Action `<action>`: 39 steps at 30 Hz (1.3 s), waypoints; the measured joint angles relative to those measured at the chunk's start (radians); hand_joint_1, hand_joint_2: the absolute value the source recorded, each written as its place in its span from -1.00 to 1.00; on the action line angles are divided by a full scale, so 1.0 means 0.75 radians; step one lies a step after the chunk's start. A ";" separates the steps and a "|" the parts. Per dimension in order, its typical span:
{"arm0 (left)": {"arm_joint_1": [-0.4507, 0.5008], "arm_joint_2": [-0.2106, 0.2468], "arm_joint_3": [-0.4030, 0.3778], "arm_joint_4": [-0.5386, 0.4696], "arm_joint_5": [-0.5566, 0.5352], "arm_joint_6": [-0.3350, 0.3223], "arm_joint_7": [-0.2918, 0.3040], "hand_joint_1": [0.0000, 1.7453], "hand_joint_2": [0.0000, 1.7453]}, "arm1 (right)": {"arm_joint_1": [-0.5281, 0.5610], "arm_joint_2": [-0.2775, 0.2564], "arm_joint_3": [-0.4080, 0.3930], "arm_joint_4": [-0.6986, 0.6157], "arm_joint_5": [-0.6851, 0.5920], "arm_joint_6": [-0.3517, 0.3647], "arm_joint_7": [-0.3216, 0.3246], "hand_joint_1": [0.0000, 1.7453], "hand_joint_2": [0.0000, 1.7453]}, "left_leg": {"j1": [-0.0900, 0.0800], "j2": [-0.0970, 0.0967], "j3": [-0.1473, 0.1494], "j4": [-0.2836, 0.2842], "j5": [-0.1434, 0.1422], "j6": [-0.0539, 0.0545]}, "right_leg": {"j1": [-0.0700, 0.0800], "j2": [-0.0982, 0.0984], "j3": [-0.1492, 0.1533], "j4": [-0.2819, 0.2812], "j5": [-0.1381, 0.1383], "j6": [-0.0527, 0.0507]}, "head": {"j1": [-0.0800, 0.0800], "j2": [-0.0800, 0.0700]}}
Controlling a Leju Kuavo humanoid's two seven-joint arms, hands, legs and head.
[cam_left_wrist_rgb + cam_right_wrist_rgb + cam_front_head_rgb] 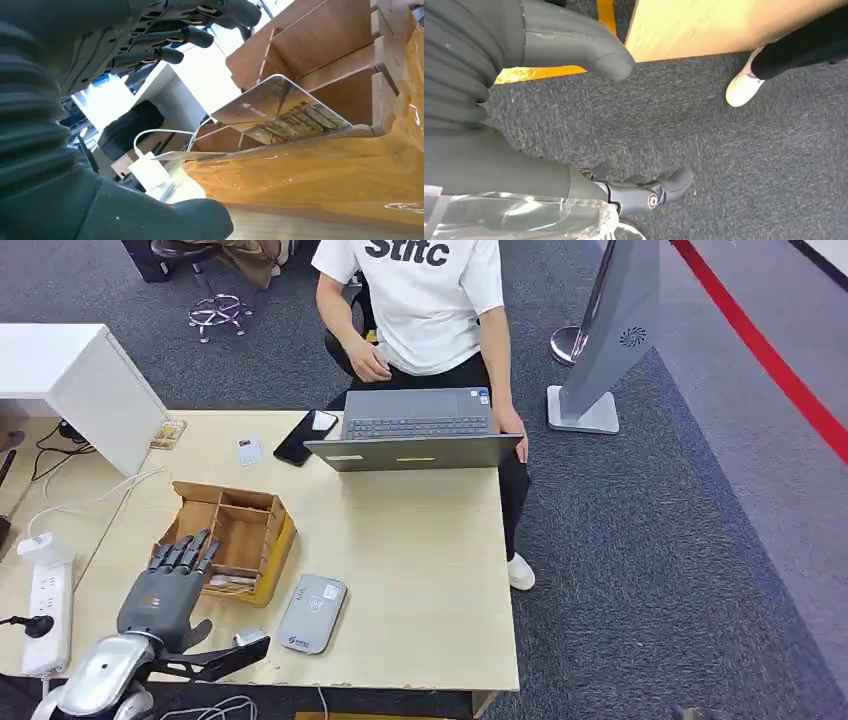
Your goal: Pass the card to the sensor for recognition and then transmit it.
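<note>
the left hand [170, 580] hovers at the near left corner of the desk [420, 570], fingers extended and apart, holding nothing. it sits just beside the near wall of the wooden divider box [235, 530]. the left wrist view shows the card [280, 112] leaning tilted in a near compartment of that box, its rounded corner raised above the divider edge. the sensor [312, 613], a flat grey reader, lies on the desk just right of the box, near the front edge.

the right hand [644, 192] hangs beside the desk over the carpet, fingers loosely curled around nothing.

risks from this position:
- the card is thin and leaning; fingers closing off-centre could push it flat into the compartment, out of reach.
- the box looks light and appears wrapped in yellow film; contact with its wall could slide it toward the sensor or tip it.
- a weak pinch could drop the card during transfer to the sensor.
- a person [420, 300] at a laptop [415, 430] sits at the far side; handover may come close to the screen.
</note>
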 joint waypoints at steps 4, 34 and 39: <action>-0.002 -0.001 0.000 0.011 -0.001 0.008 0.013 -1.00 1.00 | -0.004 0.000 0.001 0.000 -0.004 0.002 0.003 -1.00 1.00 | 0.000 0.000 0.000 0.000 0.000 0.000 | 0.000 0.000 0.000 0.000 0.000 0.000 | -0.001 0.000; -0.083 -0.031 -0.014 0.064 -0.001 0.213 0.279 1.00 1.00 | 0.040 0.000 0.067 -0.014 -0.121 -0.074 0.016 -1.00 1.00 | 0.000 0.000 0.000 0.000 0.000 0.000 | 0.000 0.000 -0.001 0.000 0.000 0.000 | 0.000 0.000; -0.178 -0.060 0.001 0.033 -0.001 0.255 0.175 1.00 1.00 | 0.052 0.000 0.077 -0.019 -0.140 -0.097 0.019 -1.00 1.00 | 0.000 0.000 0.000 0.000 0.001 0.000 | 0.000 0.000 0.000 0.000 0.001 0.000 | 0.000 0.000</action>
